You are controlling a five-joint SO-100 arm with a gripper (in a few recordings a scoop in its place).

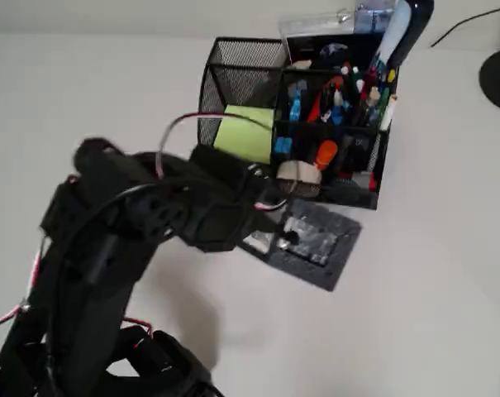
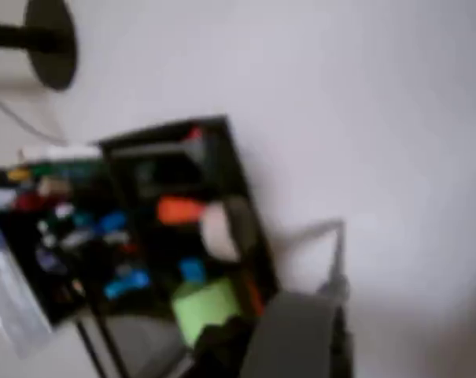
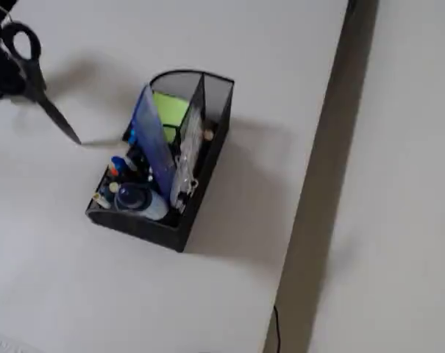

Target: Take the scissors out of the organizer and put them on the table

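gripper (image 3: 1,62) clamped on the scissors (image 3: 32,73) by the handle loops, blades pointing down over the table (image 3: 75,279) near its top-left corner in the fixed view | one pair; stiff, slick steel, blade-heavy, likely to swing, best held at the loops | one organizer (image 3: 163,165) mid-table, just right

scissors (image 3: 32,77): in the fixed view, left of the organizer (image 3: 207,140), clear of it, tips toward it
sticky notes (image 1: 245,132): in the organizer's compartment
organizer: on the table (image 3: 97,279)
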